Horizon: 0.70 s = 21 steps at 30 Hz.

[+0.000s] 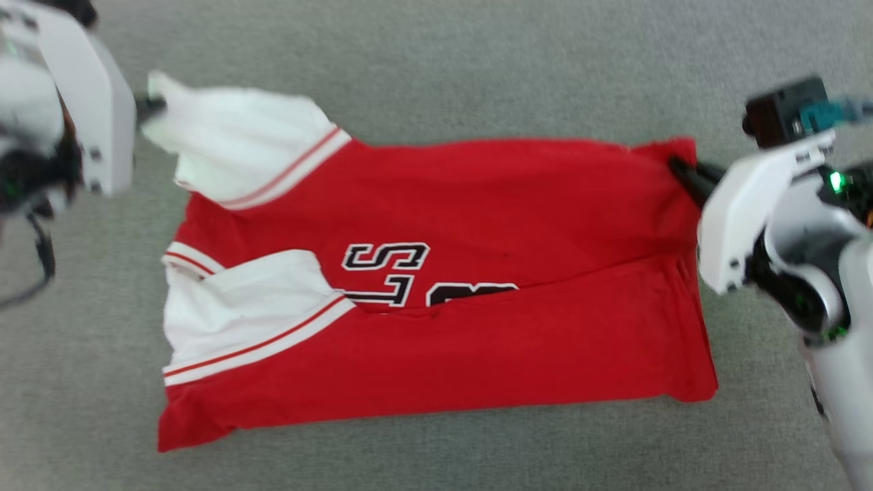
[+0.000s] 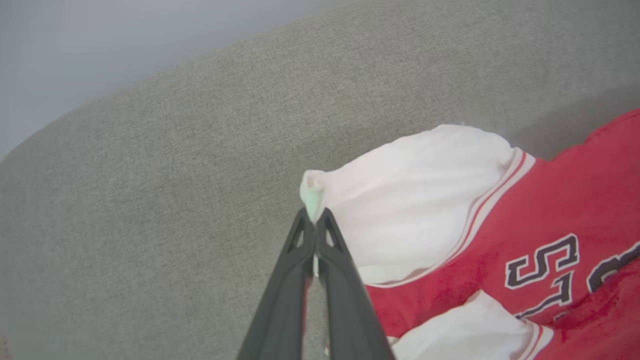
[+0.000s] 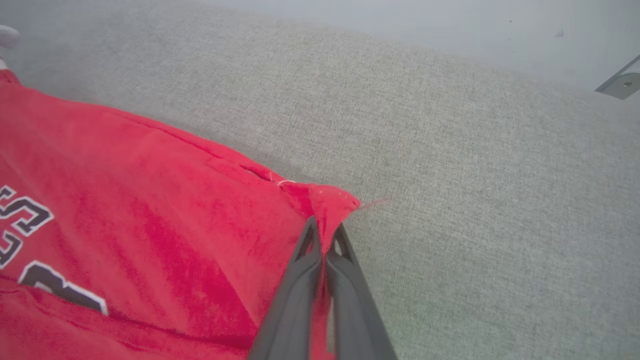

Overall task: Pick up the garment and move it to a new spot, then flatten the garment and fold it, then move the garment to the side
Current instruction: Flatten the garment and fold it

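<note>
The garment (image 1: pixel 477 204), a red shirt with white sleeves and black white-edged letters, lies spread on the grey surface, its near half folded over so part of the lettering is hidden. At its far left, my left gripper (image 1: pixel 151 107) is shut on the tip of the upper white sleeve (image 2: pixel 400 200), lifted a little. In the left wrist view the left gripper (image 2: pixel 314 216) pinches a small bunch of white cloth. My right gripper (image 1: pixel 675 166) is shut on the garment's far right red corner (image 3: pixel 332 205), and in the right wrist view that gripper (image 3: pixel 325 237) has cloth pinched between its tips.
A grey woven surface (image 1: pixel 477 61) spreads on all sides of the shirt. A pale wall or floor band (image 2: pixel 75 45) shows beyond its edge in the wrist views. A small metal bracket (image 3: pixel 620 82) sits at the far right.
</note>
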Motion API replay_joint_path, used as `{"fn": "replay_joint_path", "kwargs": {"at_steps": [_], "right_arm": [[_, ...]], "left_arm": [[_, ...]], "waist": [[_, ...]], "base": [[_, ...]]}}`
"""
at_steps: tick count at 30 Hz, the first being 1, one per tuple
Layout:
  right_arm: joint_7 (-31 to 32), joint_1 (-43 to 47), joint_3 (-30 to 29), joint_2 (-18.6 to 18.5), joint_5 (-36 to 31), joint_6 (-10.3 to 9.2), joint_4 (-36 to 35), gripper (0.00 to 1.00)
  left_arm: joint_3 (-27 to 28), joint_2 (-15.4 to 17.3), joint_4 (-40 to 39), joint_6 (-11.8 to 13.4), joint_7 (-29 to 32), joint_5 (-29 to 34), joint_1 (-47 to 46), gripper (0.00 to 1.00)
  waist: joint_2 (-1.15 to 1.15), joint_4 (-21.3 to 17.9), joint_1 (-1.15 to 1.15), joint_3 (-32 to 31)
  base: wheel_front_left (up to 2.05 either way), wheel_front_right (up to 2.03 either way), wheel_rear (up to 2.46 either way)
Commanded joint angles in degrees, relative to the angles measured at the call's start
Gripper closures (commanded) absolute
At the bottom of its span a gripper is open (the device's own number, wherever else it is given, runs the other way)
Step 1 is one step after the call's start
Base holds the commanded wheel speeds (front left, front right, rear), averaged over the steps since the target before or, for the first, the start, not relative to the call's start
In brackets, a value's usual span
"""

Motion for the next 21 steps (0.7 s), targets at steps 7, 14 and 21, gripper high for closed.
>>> {"fn": "replay_joint_path", "kwargs": {"at_steps": [7,14,21], "right_arm": [[2.88,10.68,-3.34,-1.15,2.03,-0.09,-6.15,1.00],[5.89,18.25,-4.69,-0.93,2.58,-0.09,-9.11,1.00],[7.18,19.20,-3.62,0.23,2.04,-0.09,-6.74,1.00]], "left_arm": [[-1.58,9.22,-20.42,10.03,0.91,-2.89,10.94,1.00],[-3.33,13.45,-31.77,16.03,-1.10,-6.94,20.03,1.00],[-5.37,10.50,-28.62,15.44,-1.08,-9.22,24.28,1.00]], "waist": [[0.00,2.76,0.00,-4.13],[0.00,3.06,0.00,-4.71],[0.00,2.62,0.00,-4.90]], "base": [[0.00,0.00,0.00],[0.00,0.00,0.00],[0.00,0.00,0.00]]}}
